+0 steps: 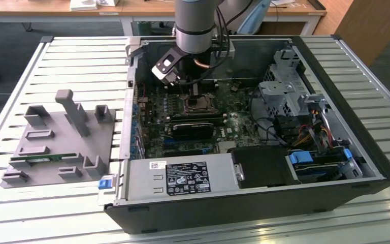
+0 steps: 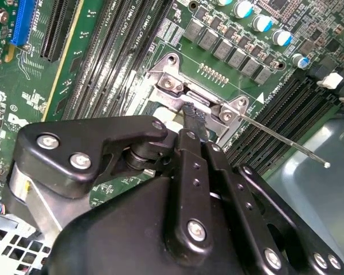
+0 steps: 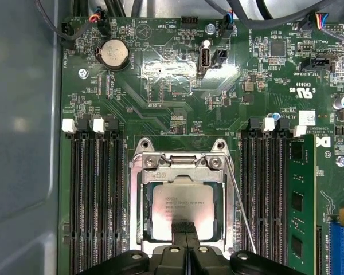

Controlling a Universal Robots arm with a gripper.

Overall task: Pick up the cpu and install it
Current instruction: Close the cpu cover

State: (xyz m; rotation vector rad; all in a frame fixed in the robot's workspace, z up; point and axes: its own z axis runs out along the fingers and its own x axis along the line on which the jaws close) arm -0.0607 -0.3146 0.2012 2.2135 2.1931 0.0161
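The cpu lies flat in its socket on the green motherboard, its silver-grey top showing inside the metal frame. In the first wrist view my gripper is shut, its two black fingers pressed together with nothing between them, tips over the chip's edge. In the second wrist view the gripper reaches down to the frame's hinge end. A thin wire socket lever sticks out, unlatched. From the exterior view, the gripper hangs just above the socket inside the open computer case.
A grey holder tray with a green memory stick sits at the exterior view's left. Inside the case are a black block, the power supply, a drive cage and cables. Memory slots flank the socket; one holds a stick.
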